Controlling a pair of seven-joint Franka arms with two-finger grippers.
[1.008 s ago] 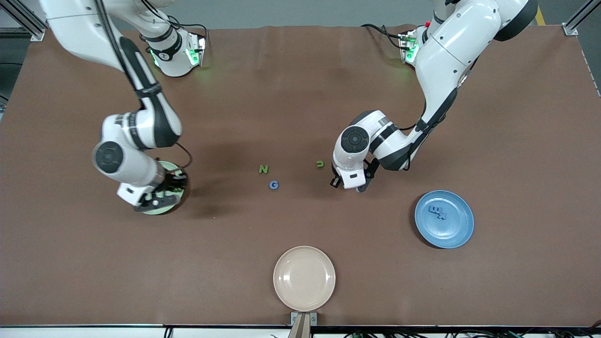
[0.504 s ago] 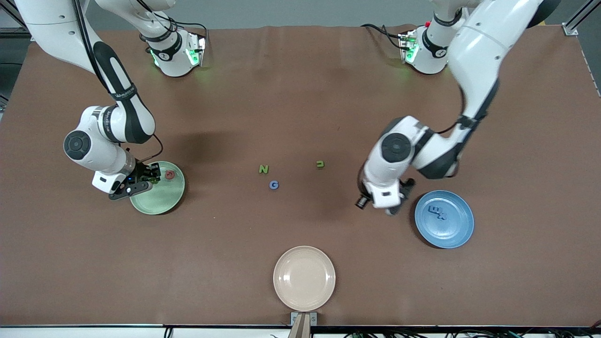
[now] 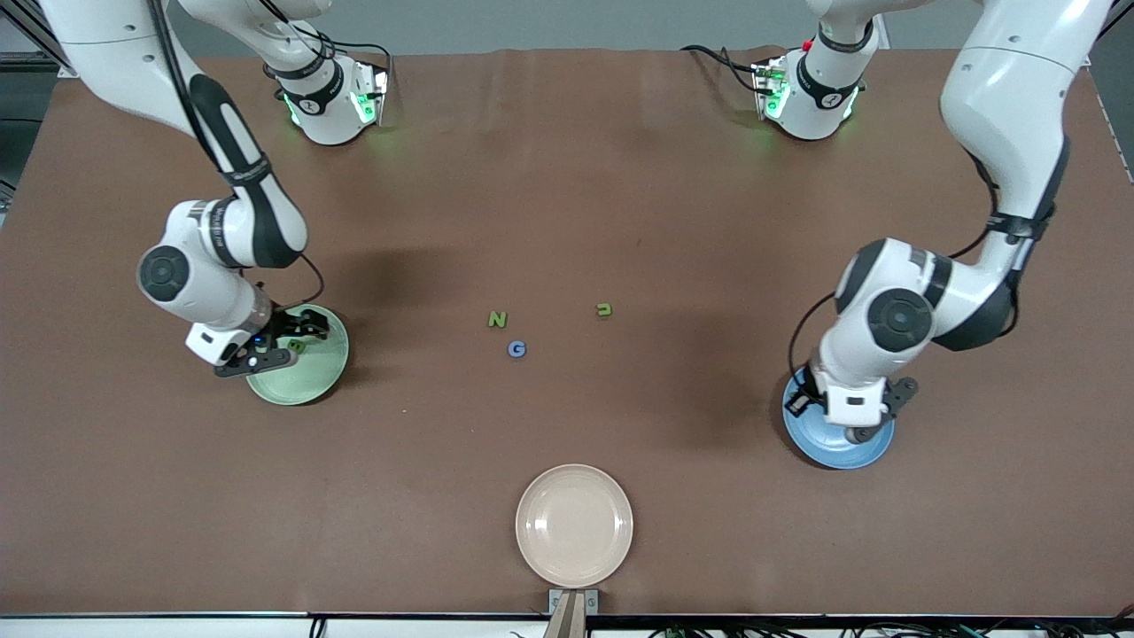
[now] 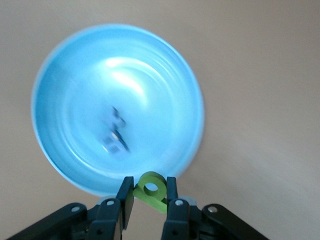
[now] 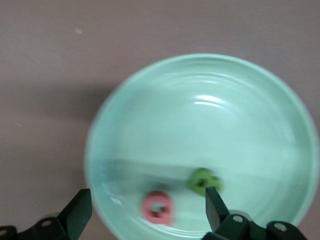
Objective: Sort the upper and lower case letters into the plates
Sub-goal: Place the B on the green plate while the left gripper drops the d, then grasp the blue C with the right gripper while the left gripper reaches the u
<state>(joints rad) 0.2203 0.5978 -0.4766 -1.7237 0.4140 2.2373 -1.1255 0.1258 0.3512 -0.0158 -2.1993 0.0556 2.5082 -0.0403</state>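
Left claw (image 4: 146,202): I see it clamped on a green letter (image 4: 151,189), over the blue plate (image 3: 819,448). Right claw (image 5: 145,212): fingers apart, over the pale green plate (image 3: 310,377) holding a red letter (image 5: 158,208) and a small green letter (image 5: 202,181). On the surface (image 3: 567,204): N (image 3: 498,319), G (image 3: 516,349).

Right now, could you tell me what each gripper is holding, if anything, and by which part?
The left gripper, over the blue plate, pinches a green letter at its lower edge. The right gripper, open over the green plate, holds nothing.
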